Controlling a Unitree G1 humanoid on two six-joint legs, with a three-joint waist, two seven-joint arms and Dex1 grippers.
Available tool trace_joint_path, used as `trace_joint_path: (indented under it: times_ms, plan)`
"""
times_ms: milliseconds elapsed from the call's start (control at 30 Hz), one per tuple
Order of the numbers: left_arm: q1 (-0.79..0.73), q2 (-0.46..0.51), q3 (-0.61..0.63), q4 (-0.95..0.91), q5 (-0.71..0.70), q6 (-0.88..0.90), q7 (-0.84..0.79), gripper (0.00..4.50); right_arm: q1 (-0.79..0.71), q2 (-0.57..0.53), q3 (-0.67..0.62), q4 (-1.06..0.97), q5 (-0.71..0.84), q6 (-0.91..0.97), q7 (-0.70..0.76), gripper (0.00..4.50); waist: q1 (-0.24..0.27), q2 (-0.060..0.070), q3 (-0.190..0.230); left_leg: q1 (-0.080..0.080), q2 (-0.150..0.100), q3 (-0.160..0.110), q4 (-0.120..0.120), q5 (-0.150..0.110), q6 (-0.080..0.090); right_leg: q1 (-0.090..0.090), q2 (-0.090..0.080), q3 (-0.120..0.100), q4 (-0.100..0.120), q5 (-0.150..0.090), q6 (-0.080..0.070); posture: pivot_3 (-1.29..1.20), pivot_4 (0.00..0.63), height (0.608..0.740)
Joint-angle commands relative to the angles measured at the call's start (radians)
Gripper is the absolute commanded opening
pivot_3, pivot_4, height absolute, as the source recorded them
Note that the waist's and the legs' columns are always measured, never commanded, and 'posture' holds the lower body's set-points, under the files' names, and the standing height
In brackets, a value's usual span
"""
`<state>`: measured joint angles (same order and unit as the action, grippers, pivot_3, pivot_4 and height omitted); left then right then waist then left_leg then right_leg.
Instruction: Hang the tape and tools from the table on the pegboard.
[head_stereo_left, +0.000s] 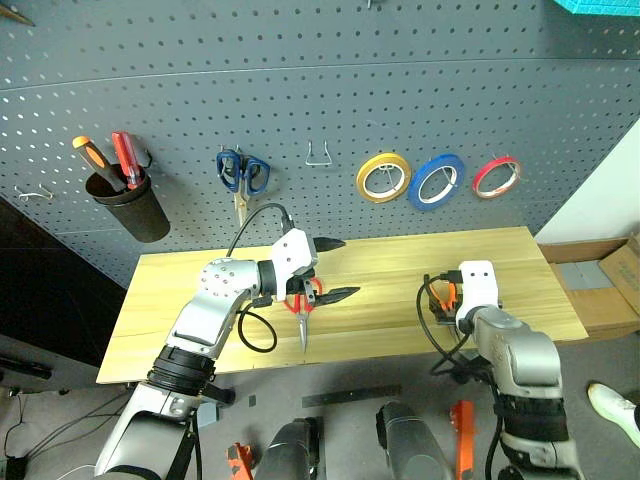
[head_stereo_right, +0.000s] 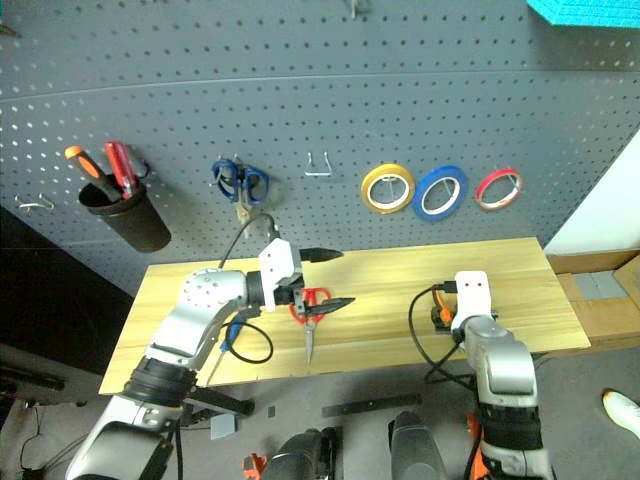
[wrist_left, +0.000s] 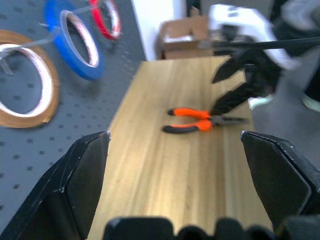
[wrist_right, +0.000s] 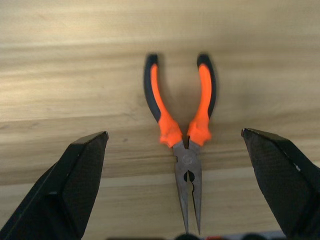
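The blue tape (head_stereo_left: 437, 182) is on the pegboard (head_stereo_left: 300, 90), hanging on a hook between the yellow roll (head_stereo_left: 383, 177) and the red-pink roll (head_stereo_left: 497, 176). Off to the yellow roll's left there is a bare metal hook (head_stereo_left: 319, 155), then the blue-handled scissors (head_stereo_left: 242, 176), then a black cup (head_stereo_left: 130, 205) holding the orange and red screwdrivers. Down on the wood-grain table (head_stereo_left: 200, 290), below the blue tape, the orange-and-black pliers (wrist_right: 182, 127) lie flat, and the right gripper (wrist_right: 175, 180) hangs right over them, its fingers spread wide on either side of the handles and holding nothing. Well left of the pliers, roughly below the bare hook, the left gripper (head_stereo_left: 338, 268) points sideways across the table with its fingers wide apart and empty too. The red-handled scissors (head_stereo_right: 311, 318) lie on the table just under it, blades pointing to the near edge. Left of the scissors, the blue-handled screwdriver (head_stereo_right: 226, 345) peeks out beneath the left arm, near the front edge.
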<state>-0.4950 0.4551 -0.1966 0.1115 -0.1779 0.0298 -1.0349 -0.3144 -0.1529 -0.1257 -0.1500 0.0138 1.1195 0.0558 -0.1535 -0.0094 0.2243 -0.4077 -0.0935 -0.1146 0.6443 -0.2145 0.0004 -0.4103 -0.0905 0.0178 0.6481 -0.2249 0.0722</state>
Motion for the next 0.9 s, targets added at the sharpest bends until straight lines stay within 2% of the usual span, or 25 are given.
trace_joint_path:
  times_ms: [33, 600, 900]
  plan:
    - [-0.012, -0.005, -0.007, -0.024, 0.004, -0.021, -0.003, 4.50, -0.058, -0.013, 0.004, 0.130, 0.000, -0.062, 0.002, 4.44, -0.004, 0.000, 0.000, 0.000, 0.001, 0.000, 0.000, 0.000, 0.000, 0.000, 0.001, 0.000, 0.000, 0.000, -0.001, -0.27, 0.185, 0.740]
    - [0.015, 0.000, -0.003, -0.051, 0.006, -0.005, 0.019, 4.50, -0.278, -0.084, 0.059, 0.696, -0.019, -0.344, 0.040, 4.44, -0.017, 0.000, 0.000, 0.001, 0.001, 0.004, 0.000, 0.000, 0.000, 0.000, 0.001, 0.003, 0.000, 0.002, -0.002, -0.23, 0.175, 0.740]
    - [0.016, 0.001, 0.003, -0.042, 0.006, -0.008, 0.034, 4.50, -0.352, -0.108, 0.081, 0.875, -0.018, -0.366, 0.082, 4.44, -0.017, 0.000, -0.001, 0.002, 0.001, 0.005, 0.000, 0.000, 0.000, 0.001, 0.001, 0.004, 0.000, 0.002, -0.002, -0.23, 0.168, 0.740]
